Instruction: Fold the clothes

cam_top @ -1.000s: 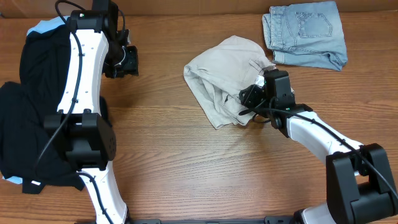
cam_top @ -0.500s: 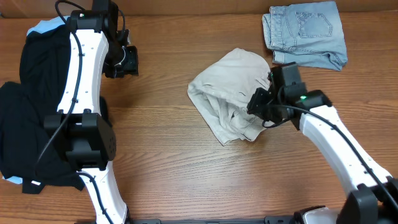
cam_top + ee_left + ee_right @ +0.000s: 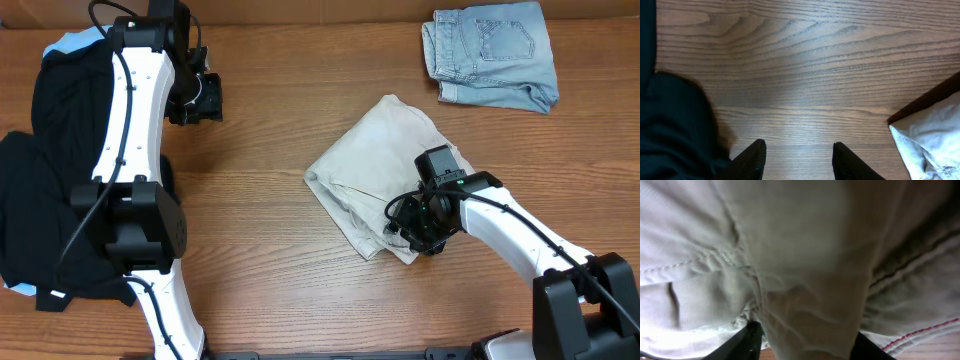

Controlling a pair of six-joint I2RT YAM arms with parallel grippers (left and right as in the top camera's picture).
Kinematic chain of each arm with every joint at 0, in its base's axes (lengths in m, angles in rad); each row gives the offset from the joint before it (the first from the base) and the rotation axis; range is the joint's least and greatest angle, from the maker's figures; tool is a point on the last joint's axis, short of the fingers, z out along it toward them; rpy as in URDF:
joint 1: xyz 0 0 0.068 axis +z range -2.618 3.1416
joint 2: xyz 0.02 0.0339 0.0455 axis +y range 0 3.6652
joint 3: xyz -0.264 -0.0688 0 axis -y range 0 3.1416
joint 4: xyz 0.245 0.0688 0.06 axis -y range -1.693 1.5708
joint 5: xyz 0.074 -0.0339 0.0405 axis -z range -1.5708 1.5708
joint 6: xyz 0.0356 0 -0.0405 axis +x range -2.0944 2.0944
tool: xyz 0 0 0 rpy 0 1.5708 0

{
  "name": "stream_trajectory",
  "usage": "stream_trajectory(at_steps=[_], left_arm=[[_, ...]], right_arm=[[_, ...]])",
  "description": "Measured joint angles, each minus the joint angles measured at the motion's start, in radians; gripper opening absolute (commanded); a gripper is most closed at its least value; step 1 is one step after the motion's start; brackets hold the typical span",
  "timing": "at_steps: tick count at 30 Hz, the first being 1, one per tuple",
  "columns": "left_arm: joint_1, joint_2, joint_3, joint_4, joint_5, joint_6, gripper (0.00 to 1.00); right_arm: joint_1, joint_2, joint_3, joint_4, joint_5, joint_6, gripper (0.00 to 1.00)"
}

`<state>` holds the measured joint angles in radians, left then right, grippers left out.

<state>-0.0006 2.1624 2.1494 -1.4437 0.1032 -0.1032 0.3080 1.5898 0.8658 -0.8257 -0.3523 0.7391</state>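
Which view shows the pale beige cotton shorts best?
Overhead: the whole pale beige cotton shorts lie in frame, outline and folds clear. Right wrist shows only close-up fabric and a seam filling the picture; left wrist shows only a corner of them.

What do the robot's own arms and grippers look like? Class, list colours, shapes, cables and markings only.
Both the left arm and right arm have white link shells with boxy black joints. Black cables loop along them. A green light glows by the right wrist. The left gripper and right gripper each end in two black fingers.
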Motion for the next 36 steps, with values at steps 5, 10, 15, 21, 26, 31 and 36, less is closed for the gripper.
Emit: stream_trajectory(at_steps=[5,10,15,21,26,31,36], left_arm=[[0.000,0.000,0.000,0.001,0.000,0.000,0.46],[0.000,0.000,0.000,0.005,0.000,0.000,0.46],[0.000,0.000,0.000,0.014,0.000,0.000,0.46],[0.000,0.000,0.000,0.019,0.000,0.000,0.46],[0.000,0.000,0.000,0.019,0.000,0.000,0.46],[0.000,0.000,0.000,0.020,0.000,0.000,0.45],[0.000,0.000,0.000,0.022,0.000,0.000,0.45]], right_arm=[[0.000,-0.011,0.060,-0.123,0.002,-0.021,0.79],[-0.012,-0.115,0.105,-0.257,0.058,-0.021,1.00],[-0.055,-0.178,0.100,-0.287,0.146,0.009,1.00],[-0.055,-0.160,-0.014,-0.051,0.161,0.073,1.00],[-0.052,-0.109,-0.107,0.086,0.117,0.145,1.00],[-0.039,-0.058,-0.127,0.252,0.061,0.192,0.99],[0.021,-0.007,-0.120,0.423,0.022,0.264,0.93]])
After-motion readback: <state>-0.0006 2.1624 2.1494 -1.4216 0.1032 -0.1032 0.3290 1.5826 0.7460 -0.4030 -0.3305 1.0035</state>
